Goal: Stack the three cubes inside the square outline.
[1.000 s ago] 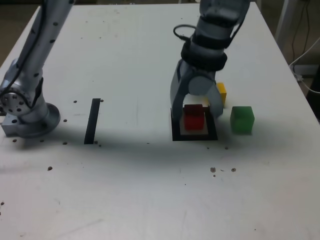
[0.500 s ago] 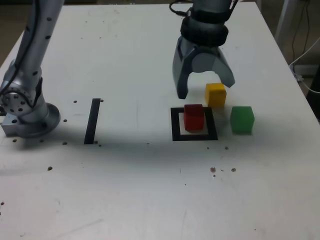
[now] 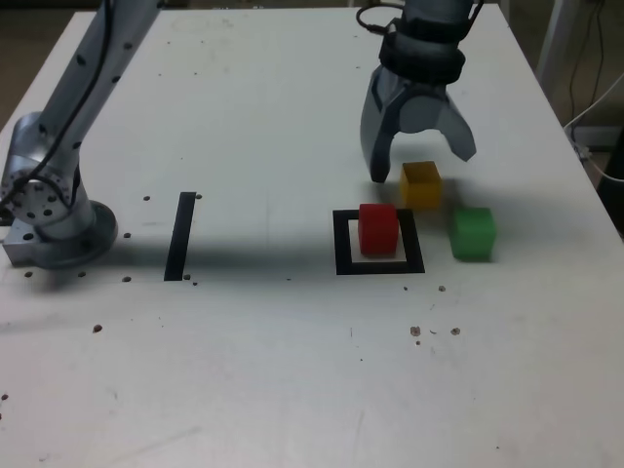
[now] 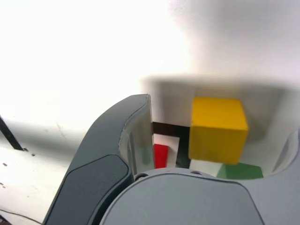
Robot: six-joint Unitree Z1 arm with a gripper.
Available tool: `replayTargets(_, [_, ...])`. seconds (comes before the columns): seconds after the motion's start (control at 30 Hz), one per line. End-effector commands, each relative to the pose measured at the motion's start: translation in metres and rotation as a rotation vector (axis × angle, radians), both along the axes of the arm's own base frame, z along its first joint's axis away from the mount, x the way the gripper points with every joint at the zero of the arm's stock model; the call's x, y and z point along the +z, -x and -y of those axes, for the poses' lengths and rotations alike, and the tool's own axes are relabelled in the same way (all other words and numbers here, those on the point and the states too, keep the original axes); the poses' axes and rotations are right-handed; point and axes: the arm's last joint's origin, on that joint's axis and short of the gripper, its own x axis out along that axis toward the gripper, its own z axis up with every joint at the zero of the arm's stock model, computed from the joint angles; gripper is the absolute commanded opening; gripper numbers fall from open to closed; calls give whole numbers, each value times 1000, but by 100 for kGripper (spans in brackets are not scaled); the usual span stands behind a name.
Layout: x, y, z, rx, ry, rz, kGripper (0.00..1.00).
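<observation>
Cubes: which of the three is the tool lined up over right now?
The yellow cube. The open tool hangs just above it. The red cube sits inside the square outline, and the green cube lies outside it, on the exterior view's right.

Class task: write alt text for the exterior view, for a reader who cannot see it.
A robot arm's open gripper hangs above a yellow cube on a white table. A red cube sits inside a black square outline, with a green cube at the exterior view's right and a black strip at its left.
</observation>
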Motion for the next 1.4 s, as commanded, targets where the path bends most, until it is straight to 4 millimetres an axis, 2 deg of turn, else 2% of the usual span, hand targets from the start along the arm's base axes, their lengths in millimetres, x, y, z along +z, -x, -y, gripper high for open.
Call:
replayTargets(0.0, [-10, -4, -7, 0, 21, -20, 95])
replayTargets(0.17, [-20, -10, -9, -7, 52, -38, 90])
replayTargets(0.33, [-26, -14, -10, -10, 68, -57, 81])
replayTargets(0.67, [-29, -15, -11, -14, 55, -78, 39])
replayTargets(0.77, [-29, -15, -11, -16, 47, -79, 32])
replayTargets(1.07, [-30, -16, -8, -25, 46, -86, 29])
replayTargets(1.37, [-23, -15, -6, -32, 36, -83, 29])
